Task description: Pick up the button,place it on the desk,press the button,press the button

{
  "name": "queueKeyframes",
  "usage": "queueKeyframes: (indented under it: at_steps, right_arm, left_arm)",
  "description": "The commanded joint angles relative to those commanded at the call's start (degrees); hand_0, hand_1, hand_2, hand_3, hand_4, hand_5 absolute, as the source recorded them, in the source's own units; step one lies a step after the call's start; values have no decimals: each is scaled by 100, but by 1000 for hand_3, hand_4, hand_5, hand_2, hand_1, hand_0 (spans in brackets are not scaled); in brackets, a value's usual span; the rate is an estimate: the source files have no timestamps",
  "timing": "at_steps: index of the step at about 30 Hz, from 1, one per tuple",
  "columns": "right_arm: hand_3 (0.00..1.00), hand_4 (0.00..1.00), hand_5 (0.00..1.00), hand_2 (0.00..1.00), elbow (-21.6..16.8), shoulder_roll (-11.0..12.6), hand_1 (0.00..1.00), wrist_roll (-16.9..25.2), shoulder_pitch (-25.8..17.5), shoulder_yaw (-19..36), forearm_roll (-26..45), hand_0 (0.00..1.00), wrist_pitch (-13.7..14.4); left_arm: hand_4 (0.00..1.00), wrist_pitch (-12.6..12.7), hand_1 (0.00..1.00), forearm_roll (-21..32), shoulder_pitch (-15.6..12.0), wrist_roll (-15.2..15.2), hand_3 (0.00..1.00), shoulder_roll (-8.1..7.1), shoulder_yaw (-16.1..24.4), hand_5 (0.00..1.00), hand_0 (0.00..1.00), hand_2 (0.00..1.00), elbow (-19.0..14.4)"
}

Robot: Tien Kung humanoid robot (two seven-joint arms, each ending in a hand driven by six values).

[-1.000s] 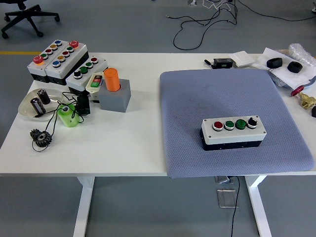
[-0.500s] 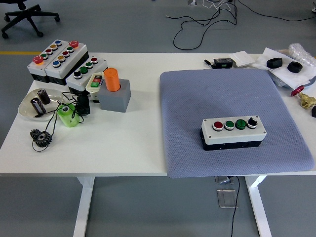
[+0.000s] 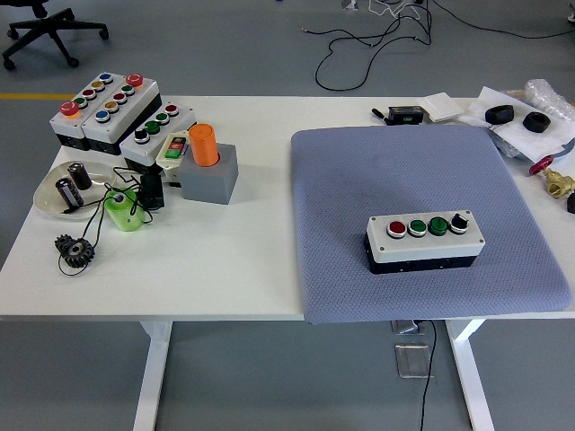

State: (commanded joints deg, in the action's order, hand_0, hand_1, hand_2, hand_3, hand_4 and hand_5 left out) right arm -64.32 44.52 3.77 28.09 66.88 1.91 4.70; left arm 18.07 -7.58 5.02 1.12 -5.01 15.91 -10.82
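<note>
- Neither robot hand shows in the head view, left or right, so whether the fingers are spread or curled cannot be told; places below are given by the picture's sides and the table's edges
- Button box [image 3: 425, 241] sits flat on the grey-blue mat [image 3: 359, 180], toward the mat's near right part; nothing is touching it
- On its white top runs a row: a red button [image 3: 397, 228], then a green button [image 3: 418, 227], another green one [image 3: 438, 224], and a black knob [image 3: 459, 221] at the right end; the box's lower body is black
- Mat covers the right half of the white table [image 3: 225, 269], its near edge reaching the table's near edge
- Over on the far left, a cluster of other button boxes [image 3: 106, 109]; just beside them an orange cylinder [image 3: 204, 145] stands upright in a grey block [image 3: 216, 178]
- Nearer the left edge: a shallow dish [image 3: 45, 193] with dark cylinders in it, a green holder [image 3: 124, 211] with wires, and a black gear [image 3: 75, 250] alone toward the near edge
- Far right corner holds papers [image 3: 503, 103] and small black parts; a brass fitting [image 3: 561, 186] lies at the right edge
</note>
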Motion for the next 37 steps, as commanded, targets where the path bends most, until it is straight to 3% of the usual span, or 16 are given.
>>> queueKeyframes:
  at_steps: [37]
  right_arm:
    - [783,600,501,775,72,-35,745,-58,-78,-158,7,779,-50]
  left_arm:
    - [294,0,569,66,-66,-2,514,-3,-157,998,619,541,9]
